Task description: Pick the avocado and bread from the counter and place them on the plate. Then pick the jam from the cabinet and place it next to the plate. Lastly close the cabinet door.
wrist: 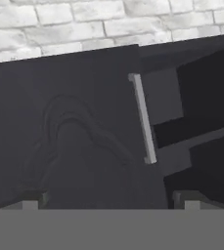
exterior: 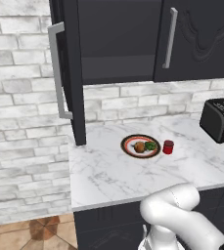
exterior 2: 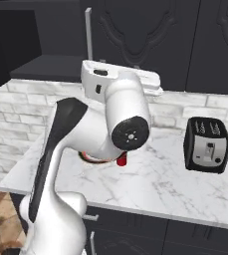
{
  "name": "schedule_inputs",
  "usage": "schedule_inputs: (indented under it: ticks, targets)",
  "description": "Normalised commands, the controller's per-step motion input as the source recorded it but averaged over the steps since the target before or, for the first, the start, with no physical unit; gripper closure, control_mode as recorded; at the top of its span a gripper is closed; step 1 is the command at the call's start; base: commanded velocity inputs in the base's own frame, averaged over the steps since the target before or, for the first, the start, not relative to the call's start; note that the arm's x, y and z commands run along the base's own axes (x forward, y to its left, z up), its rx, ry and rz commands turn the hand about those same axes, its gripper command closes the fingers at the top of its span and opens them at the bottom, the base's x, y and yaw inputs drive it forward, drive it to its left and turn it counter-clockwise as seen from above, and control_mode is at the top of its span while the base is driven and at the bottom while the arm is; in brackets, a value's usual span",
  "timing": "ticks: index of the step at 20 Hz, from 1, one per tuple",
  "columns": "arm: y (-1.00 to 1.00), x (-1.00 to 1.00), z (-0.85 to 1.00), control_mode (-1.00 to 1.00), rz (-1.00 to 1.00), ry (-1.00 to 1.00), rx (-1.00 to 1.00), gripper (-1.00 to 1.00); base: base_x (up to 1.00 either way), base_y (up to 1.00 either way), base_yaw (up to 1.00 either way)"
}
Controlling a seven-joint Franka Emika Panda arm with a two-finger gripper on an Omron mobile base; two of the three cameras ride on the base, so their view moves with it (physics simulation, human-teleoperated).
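Observation:
The plate lies on the marble counter with the orange-brown bread and the dark-green avocado on it. The red jam stands upright just right of the plate, and a sliver of the jam shows behind my arm. The cabinet is open, and its left cabinet door is swung out towards me. My gripper is open with nothing between its fingertips. It is raised and faces the closed right door and its silver handle.
A black toaster stands at the right of the counter, also seen as the toaster. The open door's long handle sticks out at the left. White brick wall runs behind the counter. My arm hides the plate from the right.

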Motion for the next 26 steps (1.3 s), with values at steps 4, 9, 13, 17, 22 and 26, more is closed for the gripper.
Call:
schedule_inputs:
  ticks: [4, 9, 13, 17, 22, 26]
  targets:
    - [0.90, -0.78, -0.22, -1.00, 0.00, -0.20, -0.42, -1.00, 0.00, 0.00, 0.00]
    - [0.93, -0.73, -0.21, -1.00, -0.04, -0.09, -0.36, -1.00, 0.00, 0.00, 0.00]
    - [0.70, -0.71, -0.08, -1.00, -0.13, -0.03, -0.28, -1.00, 0.00, 0.00, 0.00]
    - [0.48, -0.73, -0.09, -1.00, -0.14, -0.01, -0.22, -1.00, 0.00, 0.00, 0.00]
    - [0.49, -0.48, -0.37, -1.00, -0.16, -0.01, -0.27, -1.00, 0.00, 0.00, 0.00]
    - [0.69, -0.15, -0.47, -1.00, -0.23, -0.01, -0.34, -1.00, 0.00, 0.00, 0.00]
